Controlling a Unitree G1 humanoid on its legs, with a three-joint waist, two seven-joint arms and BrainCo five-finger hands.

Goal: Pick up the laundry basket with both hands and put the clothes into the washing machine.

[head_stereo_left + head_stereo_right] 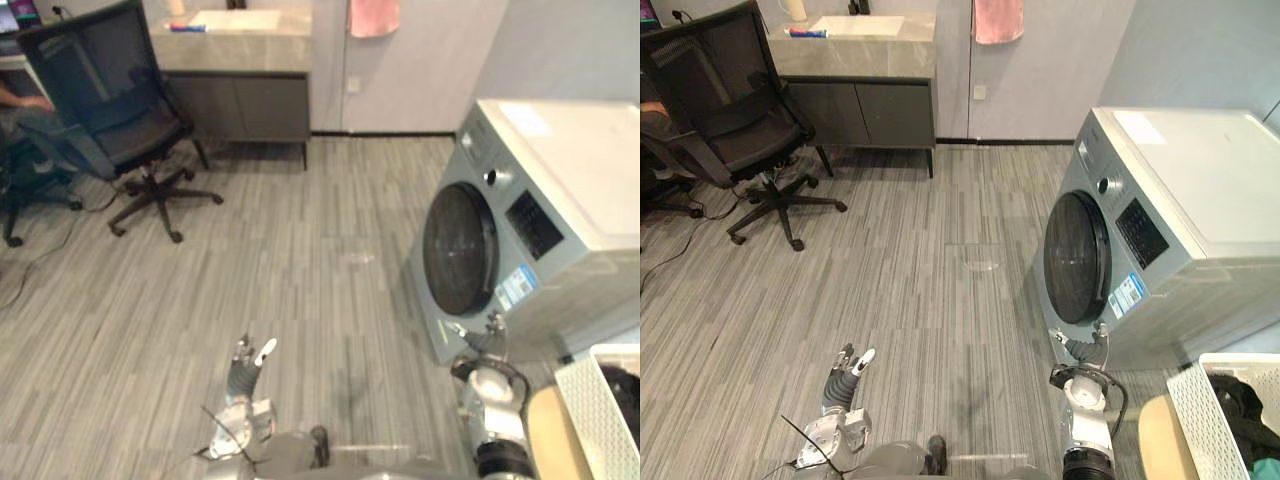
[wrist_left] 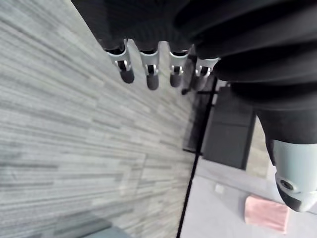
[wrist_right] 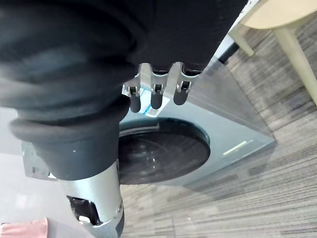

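Grey plank floor (image 1: 300,260) of a laundry room, with a black office chair (image 1: 110,100) far at the left and a grey washing machine (image 1: 540,230) at the right, round door (image 1: 458,250) shut. White lattice laundry basket (image 1: 1205,420) at the far lower right, just beside the machine, apparently resting on a pale round stool (image 1: 1155,440); dark clothes (image 1: 1245,405) inside it. Left hand (image 1: 245,370) low over bare floor, fingers straight and relaxed, nothing held. Right hand (image 1: 1085,352) near the lower front corner of the machine, fingers likewise loose and empty, well short of the basket.

Probably the very first step: the approach to the basket. Turn the body to the right, to get the basket squarely between both arms. Then bring one hand to each side, under the rim, and close both at the same moment. Lift level, without tilt, to keep the clothes inside. Mind the stool: probably light and easy to tip. Remember also the shut door, to be opened before loading.
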